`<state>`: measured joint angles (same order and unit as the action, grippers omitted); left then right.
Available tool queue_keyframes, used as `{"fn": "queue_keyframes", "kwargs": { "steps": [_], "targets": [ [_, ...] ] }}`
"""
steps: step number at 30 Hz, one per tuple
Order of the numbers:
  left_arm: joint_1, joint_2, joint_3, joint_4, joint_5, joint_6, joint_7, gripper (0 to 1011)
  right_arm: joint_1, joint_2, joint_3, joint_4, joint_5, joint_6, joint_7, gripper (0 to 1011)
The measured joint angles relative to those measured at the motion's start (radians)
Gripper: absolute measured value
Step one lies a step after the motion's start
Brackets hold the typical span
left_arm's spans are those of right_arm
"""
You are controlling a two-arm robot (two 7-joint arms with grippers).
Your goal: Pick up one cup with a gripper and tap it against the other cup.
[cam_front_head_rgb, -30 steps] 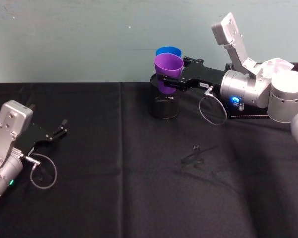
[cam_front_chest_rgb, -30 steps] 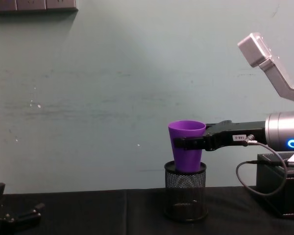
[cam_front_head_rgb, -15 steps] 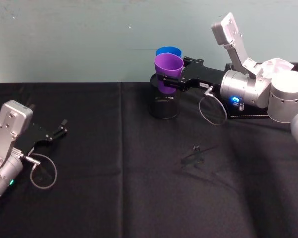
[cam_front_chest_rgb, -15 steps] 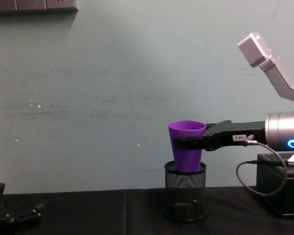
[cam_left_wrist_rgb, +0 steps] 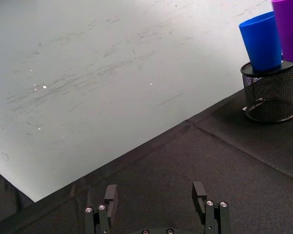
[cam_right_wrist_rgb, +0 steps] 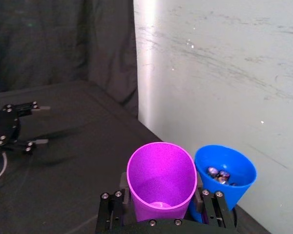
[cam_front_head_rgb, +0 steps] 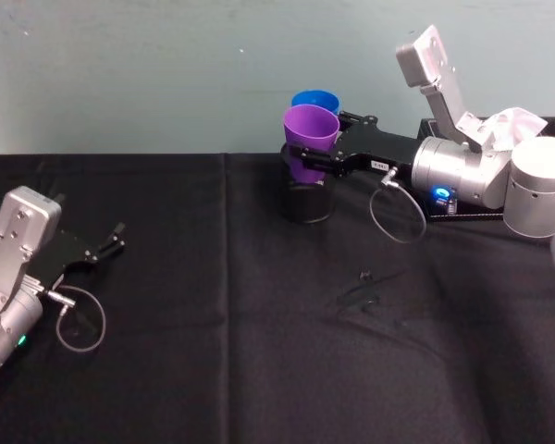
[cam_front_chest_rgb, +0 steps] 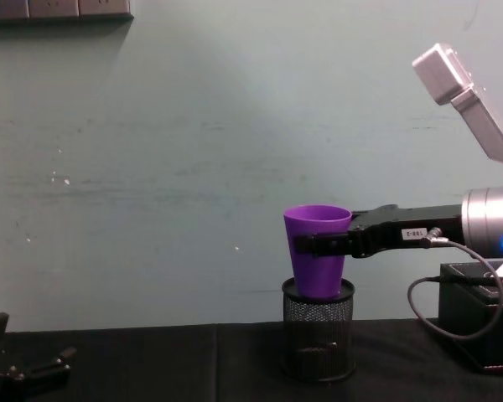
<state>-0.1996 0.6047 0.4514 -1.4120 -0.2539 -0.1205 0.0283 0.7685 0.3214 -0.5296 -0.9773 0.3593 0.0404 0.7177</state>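
Observation:
My right gripper (cam_front_head_rgb: 311, 160) is shut on the purple cup (cam_front_head_rgb: 311, 137) and holds it upright just over the front rim of a black mesh holder (cam_front_head_rgb: 305, 201). The blue cup (cam_front_head_rgb: 315, 99) stands on that holder right behind the purple one. In the right wrist view the purple cup (cam_right_wrist_rgb: 161, 178) and the blue cup (cam_right_wrist_rgb: 225, 176) sit side by side; whether they touch I cannot tell. From the chest the purple cup (cam_front_chest_rgb: 317, 251) hides the blue one, with the right gripper (cam_front_chest_rgb: 318, 244) clamped on its side. My left gripper (cam_front_head_rgb: 102, 248) rests open at the table's left.
Small metal pieces lie inside the blue cup. A black box (cam_front_chest_rgb: 479, 328) stands at the right behind my right arm. A small black object (cam_front_head_rgb: 359, 296) lies mid-table on the black cloth. The pale wall stands close behind the holder (cam_left_wrist_rgb: 271, 95).
My right arm has carried the purple cup a little to the left. The blue cup, the holder and the left arm have not moved.

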Motion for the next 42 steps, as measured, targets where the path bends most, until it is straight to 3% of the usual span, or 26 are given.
{"fn": "queue_keyframes", "kwargs": {
  "steps": [12,25,42],
  "targets": [
    [0.000,0.000,0.000,0.000,0.000,0.000,0.000,1000,-0.077,0.081,-0.013,-0.168,0.024,0.058,-0.011,723],
    [0.000,0.000,0.000,0.000,0.000,0.000,0.000,1000,-0.175,0.174,0.000,-0.348,0.066,0.085,-0.050,723],
    [0.000,0.000,0.000,0.000,0.000,0.000,0.000,1000,-0.270,0.224,0.008,-0.440,0.073,0.088,-0.109,723]
  ]
}}
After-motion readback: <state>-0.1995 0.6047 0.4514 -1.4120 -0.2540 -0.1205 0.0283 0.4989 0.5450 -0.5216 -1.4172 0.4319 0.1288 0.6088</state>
